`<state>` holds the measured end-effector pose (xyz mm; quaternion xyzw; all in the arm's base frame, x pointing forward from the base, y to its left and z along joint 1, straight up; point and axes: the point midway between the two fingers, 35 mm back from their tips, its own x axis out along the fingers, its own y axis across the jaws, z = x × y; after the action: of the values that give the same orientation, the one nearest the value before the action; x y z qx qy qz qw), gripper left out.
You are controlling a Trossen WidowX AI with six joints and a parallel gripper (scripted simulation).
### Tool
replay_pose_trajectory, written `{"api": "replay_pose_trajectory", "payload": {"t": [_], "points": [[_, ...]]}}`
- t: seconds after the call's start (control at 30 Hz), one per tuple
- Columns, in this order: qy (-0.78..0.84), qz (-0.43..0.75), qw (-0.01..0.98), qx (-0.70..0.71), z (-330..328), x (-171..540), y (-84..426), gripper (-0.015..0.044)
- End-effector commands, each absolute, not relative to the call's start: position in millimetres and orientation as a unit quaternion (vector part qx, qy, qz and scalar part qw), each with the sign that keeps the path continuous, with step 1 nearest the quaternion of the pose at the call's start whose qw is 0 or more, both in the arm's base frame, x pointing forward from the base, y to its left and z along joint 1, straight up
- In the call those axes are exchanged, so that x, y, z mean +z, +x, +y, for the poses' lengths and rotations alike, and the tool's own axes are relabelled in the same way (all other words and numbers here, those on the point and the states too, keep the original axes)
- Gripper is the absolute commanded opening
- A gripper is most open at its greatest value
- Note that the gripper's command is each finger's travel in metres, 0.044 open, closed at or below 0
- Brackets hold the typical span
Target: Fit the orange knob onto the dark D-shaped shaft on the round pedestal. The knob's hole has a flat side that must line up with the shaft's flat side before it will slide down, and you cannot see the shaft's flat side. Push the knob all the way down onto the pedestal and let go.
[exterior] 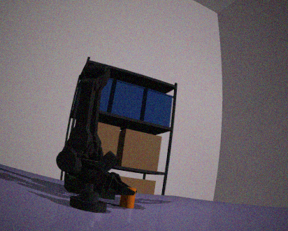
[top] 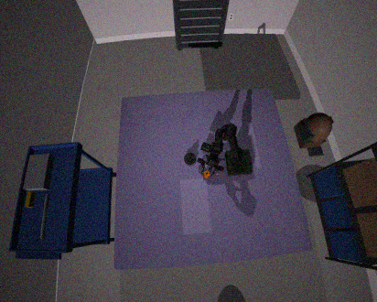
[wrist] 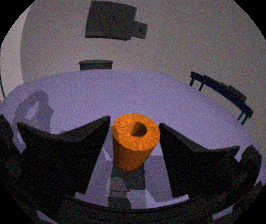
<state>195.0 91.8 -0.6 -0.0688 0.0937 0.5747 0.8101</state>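
The orange knob [top: 207, 174] [exterior: 127, 200] [wrist: 132, 142] stands upright on the purple mat, its hole facing up in the wrist view. My gripper [wrist: 134, 123] is open, with a fingertip on either side of the knob's upper part and narrow gaps beside it. In the exterior view the fingers reach the knob's top from the left. The dark round pedestal [top: 189, 158] [exterior: 88, 204] stands apart from the knob, to its left in the top and exterior views. Its shaft [exterior: 89, 189] points up in the exterior view. The pedestal cannot be made out in the wrist view, and the shaft's flat side cannot be seen.
The arm's base [top: 239, 162] is on the purple mat [top: 152, 220], right of the knob in the top view. A blue cart [top: 92, 206] stands left of the mat. A shelf rack [exterior: 173, 115] with blue and brown boxes stands behind the arm in the exterior view.
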Motion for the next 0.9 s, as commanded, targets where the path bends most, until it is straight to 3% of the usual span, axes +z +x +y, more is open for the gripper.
{"api": "replay_pose_trajectory", "payload": {"t": [0.0, 0.13, 0.4, 0.87], "points": [[-0.068, 0.092, 0.810, 0.575, 92, 0, 195, 0.0339], [-0.068, 0.092, 0.810, 0.575, 92, 0, 195, 0.0440], [-0.068, 0.092, 0.810, 0.575, 92, 4, 196, 0.0440], [-0.070, 0.093, 0.810, 0.575, 92, 80, 195, 0.0440]]}}
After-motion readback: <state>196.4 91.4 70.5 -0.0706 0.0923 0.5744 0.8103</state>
